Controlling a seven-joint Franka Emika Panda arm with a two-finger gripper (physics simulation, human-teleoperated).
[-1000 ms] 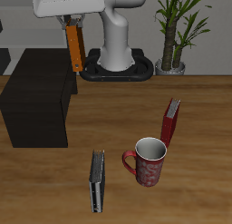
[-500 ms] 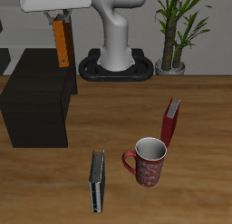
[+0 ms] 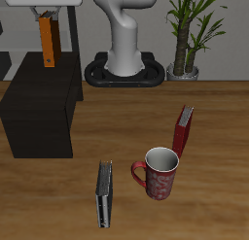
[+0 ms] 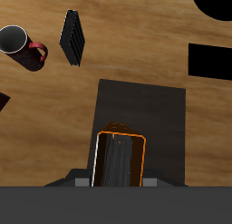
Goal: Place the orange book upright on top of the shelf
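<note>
Carried sideways, the gripper (image 3: 45,13) now hangs over the shelf (image 3: 39,108).
Its jaws clamp the orange book (image 3: 47,42), upright, clear above the black top; I'd lower straight down, keep it vertical, then release gently.

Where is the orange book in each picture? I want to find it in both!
Exterior view: the orange book hangs upright from the tool, above the shelf.
Wrist view: the orange book shows end-on, close to the camera, with the shelf beneath it.
Shared landmark: the red mug with the black-and-grey book lying beside it.
</note>
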